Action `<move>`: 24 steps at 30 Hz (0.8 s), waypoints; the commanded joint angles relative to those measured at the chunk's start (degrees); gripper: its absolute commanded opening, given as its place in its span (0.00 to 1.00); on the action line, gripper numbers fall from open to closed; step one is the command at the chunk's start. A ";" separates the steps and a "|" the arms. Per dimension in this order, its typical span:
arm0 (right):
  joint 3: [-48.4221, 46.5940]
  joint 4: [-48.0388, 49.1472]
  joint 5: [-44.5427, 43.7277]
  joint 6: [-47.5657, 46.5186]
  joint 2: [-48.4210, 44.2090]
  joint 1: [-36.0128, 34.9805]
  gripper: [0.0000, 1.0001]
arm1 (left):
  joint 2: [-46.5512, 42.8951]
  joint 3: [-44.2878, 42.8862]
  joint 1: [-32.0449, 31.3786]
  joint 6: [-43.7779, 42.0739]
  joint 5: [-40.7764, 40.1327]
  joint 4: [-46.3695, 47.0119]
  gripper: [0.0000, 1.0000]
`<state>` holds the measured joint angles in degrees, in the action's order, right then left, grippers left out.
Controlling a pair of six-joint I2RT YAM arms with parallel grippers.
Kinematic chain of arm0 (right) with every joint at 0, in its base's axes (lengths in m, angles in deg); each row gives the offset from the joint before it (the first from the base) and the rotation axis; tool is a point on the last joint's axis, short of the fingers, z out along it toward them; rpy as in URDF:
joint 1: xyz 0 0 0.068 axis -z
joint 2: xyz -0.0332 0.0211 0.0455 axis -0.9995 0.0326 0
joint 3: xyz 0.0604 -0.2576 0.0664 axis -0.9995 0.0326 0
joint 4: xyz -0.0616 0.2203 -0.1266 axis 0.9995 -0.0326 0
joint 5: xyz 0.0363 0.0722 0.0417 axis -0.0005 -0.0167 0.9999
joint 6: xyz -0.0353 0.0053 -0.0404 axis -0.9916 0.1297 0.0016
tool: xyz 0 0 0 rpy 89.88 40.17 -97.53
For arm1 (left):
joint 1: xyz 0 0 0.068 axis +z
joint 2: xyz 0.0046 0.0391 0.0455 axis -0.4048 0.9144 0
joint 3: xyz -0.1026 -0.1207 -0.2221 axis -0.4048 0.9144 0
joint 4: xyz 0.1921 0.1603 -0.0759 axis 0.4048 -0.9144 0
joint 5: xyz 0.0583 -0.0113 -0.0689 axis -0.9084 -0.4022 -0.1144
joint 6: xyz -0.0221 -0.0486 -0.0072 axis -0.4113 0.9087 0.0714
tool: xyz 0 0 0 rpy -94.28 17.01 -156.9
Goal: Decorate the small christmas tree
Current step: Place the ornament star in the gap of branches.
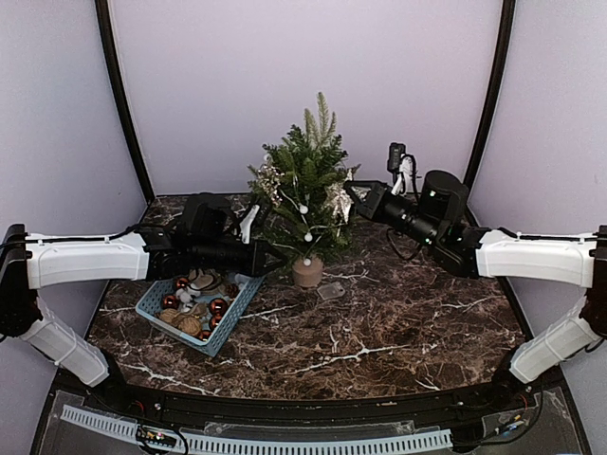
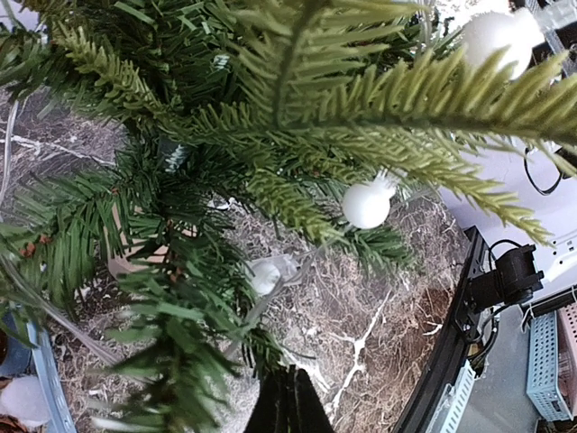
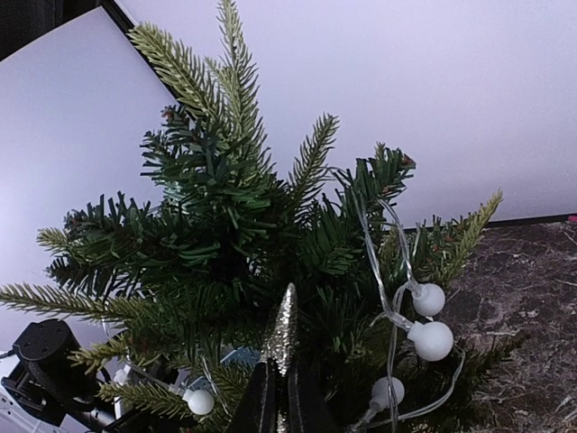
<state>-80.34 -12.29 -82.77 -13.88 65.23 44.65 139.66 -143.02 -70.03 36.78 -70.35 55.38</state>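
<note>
The small christmas tree (image 1: 305, 180) stands at the back middle of the table on a pale wooden base (image 1: 307, 272). A string of white bulb lights (image 3: 431, 339) is draped over its branches. A silver glitter ornament (image 1: 269, 180) hangs on its left side. My right gripper (image 1: 351, 192) is at the tree's right side, shut on a second pointed silver glitter ornament (image 3: 286, 327) that is pressed into the branches. My left gripper (image 1: 275, 254) reaches under the tree's lower left branches. In the left wrist view its fingers (image 2: 290, 397) are shut, with nothing showing between them and a white bulb (image 2: 367, 205) ahead.
A blue basket (image 1: 152, 301) with red balls and other ornaments sits at the left, under my left arm. A small clear packet (image 1: 330, 291) lies on the marble table right of the tree's base. Pale walls close in the back and sides.
</note>
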 commanded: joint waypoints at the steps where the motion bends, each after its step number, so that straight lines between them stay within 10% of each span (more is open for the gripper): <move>1: -0.64 -0.65 -1.19 -2.80 1.03 -0.11 0.07 | -0.66 -1.65 -0.23 -0.84 -0.58 -0.94 0.00; 24: -1.37 -6.13 -2.46 -5.28 -1.82 0.42 0.46 | -1.83 -0.81 -0.21 -0.23 -3.40 -1.94 0.00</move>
<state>-80.23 -17.12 -85.50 -18.03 64.99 44.82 139.66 -143.02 -70.03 36.65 -73.15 54.99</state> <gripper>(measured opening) 0.428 0.004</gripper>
